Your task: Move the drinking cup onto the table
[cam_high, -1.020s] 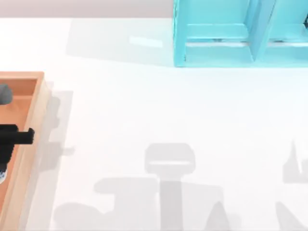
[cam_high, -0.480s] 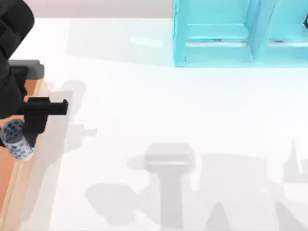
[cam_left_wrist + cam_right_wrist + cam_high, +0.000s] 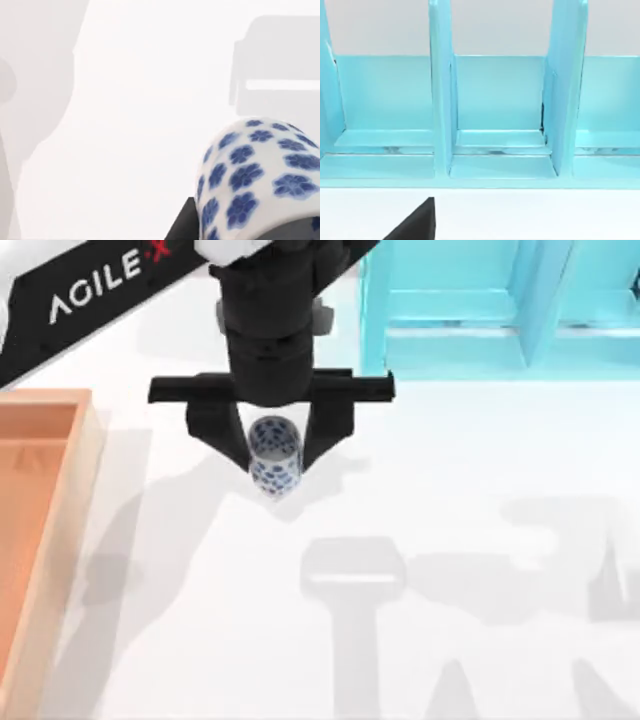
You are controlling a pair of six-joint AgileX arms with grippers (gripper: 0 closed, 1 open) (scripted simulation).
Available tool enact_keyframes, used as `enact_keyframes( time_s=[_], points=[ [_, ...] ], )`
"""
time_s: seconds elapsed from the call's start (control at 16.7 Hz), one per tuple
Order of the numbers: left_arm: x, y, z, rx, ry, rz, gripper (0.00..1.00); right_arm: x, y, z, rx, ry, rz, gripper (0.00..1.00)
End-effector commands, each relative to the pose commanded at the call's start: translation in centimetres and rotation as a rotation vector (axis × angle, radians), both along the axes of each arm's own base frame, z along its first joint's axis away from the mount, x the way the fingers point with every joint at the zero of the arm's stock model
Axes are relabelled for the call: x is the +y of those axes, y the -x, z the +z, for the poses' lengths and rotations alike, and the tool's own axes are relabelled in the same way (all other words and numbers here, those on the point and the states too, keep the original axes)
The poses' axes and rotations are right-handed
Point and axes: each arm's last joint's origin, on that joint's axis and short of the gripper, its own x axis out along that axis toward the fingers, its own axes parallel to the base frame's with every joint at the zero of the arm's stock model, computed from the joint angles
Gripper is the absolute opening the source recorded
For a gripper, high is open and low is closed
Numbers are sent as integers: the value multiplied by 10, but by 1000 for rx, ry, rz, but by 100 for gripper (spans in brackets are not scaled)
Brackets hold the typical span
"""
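One cup [image 3: 274,462], white with blue flowers. One tray [image 3: 40,530], orange-brown with a raised rim; one light-blue shelf [image 3: 480,310], two whole bays counted in the right wrist view plus a part bay at the right edge. One desk [image 3: 450,490], one arm overhead with one gripper [image 3: 272,445] and two fingers [image 3: 222,435].
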Motion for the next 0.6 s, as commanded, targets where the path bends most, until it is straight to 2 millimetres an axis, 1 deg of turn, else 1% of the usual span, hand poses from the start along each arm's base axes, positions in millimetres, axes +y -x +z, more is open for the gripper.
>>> enact_keyframes(
  time_s=[0.12,0.18,0.3,0.42,0.6],
  points=[
    [-43,7,-5,-13,6,-3,0,0,0,0,0,0,0,100],
    [-62,12,-8,-19,8,-4,0,0,0,0,0,0,0,100],
    [-90,22,-15,-27,9,-6,0,0,0,0,0,0,0,100],
    [-104,29,-19,-30,8,-7,0,0,0,0,0,0,0,100],
    [-106,30,-20,-31,7,-7,0,0,0,0,0,0,0,100]
  ],
)
